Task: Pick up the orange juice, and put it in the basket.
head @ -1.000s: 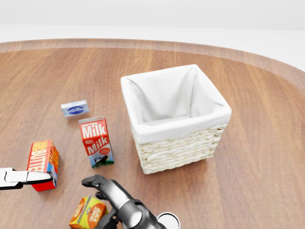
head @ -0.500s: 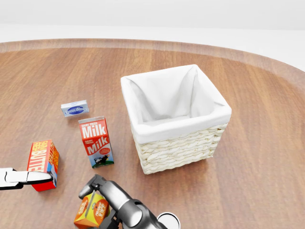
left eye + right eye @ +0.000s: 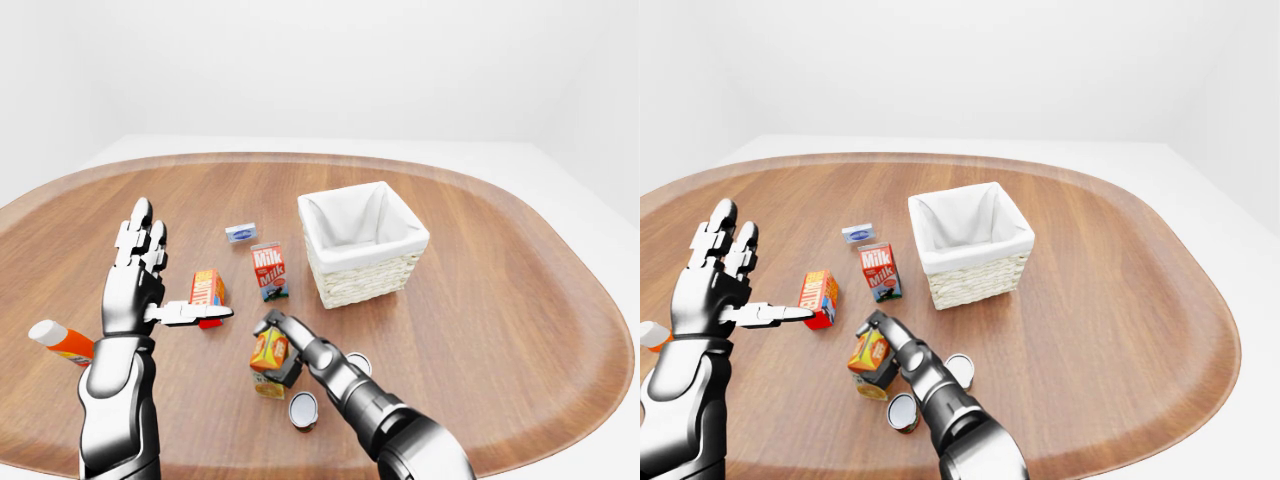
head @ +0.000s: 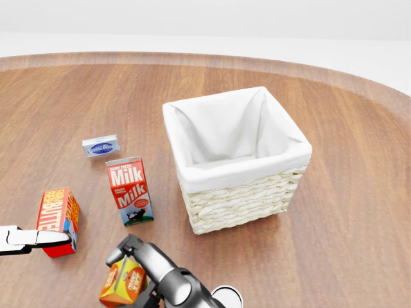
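Now right hand [image 3: 281,345] clamped round orange juice carton [image 3: 268,350], carton tilted and lifted just above wooden table [image 3: 500,330], near bottom-centre of left-eye view, w/ two cans [image 3: 303,409] just beside on the right. Left hand [image 3: 135,280] raised w/ fingers spread apart, holding nothing, thumb pointing toward butter box [image 3: 207,290]. Lined wicker basket [image 4: 239,186] well apart, up and right of carton, milk carton [image 4: 130,190] between the two, small blue-white box [image 4: 101,146] above milk.

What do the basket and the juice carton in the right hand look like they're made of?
The basket looks like pale woven wicker, from the braided rows on its walls, with a matte white cloth liner folded over the rim. The orange juice carton, held by the right robot hand, looks like printed paperboard: flat faces, sharp edges, though the render leaves that open.
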### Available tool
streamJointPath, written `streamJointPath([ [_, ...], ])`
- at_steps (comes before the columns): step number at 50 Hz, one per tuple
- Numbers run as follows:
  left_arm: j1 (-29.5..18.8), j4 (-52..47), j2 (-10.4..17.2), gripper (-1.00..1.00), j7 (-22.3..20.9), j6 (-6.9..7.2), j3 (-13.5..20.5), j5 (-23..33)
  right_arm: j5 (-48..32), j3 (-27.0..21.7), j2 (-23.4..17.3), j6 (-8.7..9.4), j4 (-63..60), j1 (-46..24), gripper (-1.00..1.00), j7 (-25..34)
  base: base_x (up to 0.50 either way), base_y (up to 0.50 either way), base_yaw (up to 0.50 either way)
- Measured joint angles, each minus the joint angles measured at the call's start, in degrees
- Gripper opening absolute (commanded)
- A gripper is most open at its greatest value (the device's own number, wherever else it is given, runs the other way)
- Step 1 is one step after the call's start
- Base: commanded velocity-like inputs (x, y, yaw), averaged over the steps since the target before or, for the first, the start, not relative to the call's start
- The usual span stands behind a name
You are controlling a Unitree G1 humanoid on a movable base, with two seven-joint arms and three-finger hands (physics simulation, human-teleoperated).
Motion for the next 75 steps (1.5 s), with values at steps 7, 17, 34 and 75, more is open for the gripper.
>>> streamJointPath([
  [7,-0.01,0.01,0.01,1.0,0.0,0.0,0.0,0.0,-0.34,0.34,0.0,0.0,0.32,-0.39,-1.0,0.04,0.0,0.0,0.0],
  [17,-0.02,0.02,0.01,1.0,0.0,0.0,0.0,0.0,-0.77,-0.23,0.0,0.0,1.5,-1.6,-1.0,0.51,0.0,0.0,0.0],
  [34,0.0,0.01,0.02,1.0,0.0,0.0,0.02,-0.01,0.08,-1.6,-0.06,-0.01,2.7,-2.73,-1.0,1.87,0.0,0.0,0.0],
  [75,0.02,-0.01,0.03,1.0,0.01,0.0,0.04,-0.02,0.75,0.14,-0.31,0.0,-2.03,1.08,-1.0,2.09,0.0,0.0,0.0],
])
